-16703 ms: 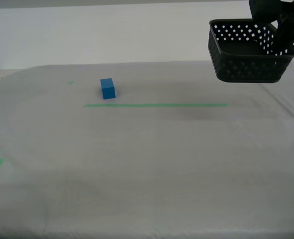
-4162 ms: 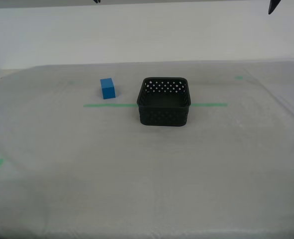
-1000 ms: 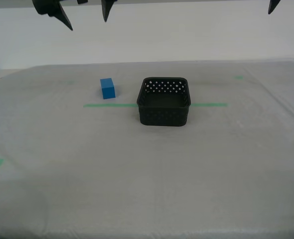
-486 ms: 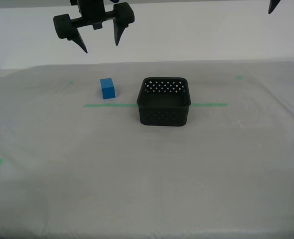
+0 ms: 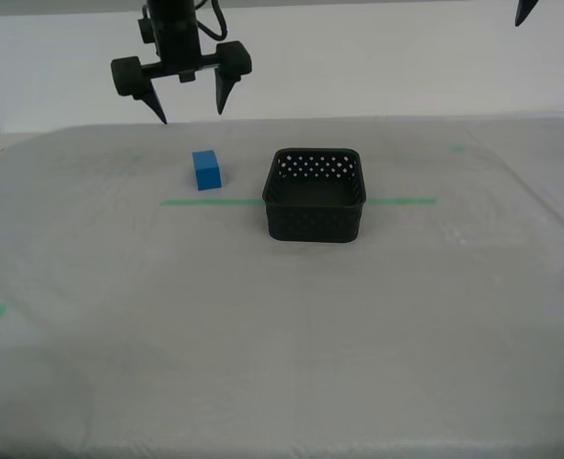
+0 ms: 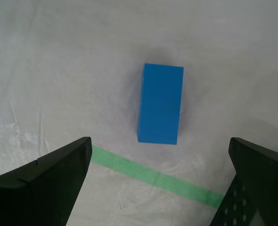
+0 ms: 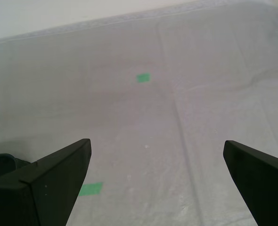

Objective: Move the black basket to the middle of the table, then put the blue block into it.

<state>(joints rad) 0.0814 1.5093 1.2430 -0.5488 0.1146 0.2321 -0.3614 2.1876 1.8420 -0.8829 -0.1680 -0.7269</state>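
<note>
Smooth blue block [image 6: 160, 104] on wrinkled cloth table [image 5: 292, 325] — my second gripper [image 5: 188, 105] above, jaws apart.

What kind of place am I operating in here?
Probably a lab or test bench, not a home: a cloth-covered table marked with a green tape line, a plain pale wall behind it, and only the black basket and blue block set out.
</note>
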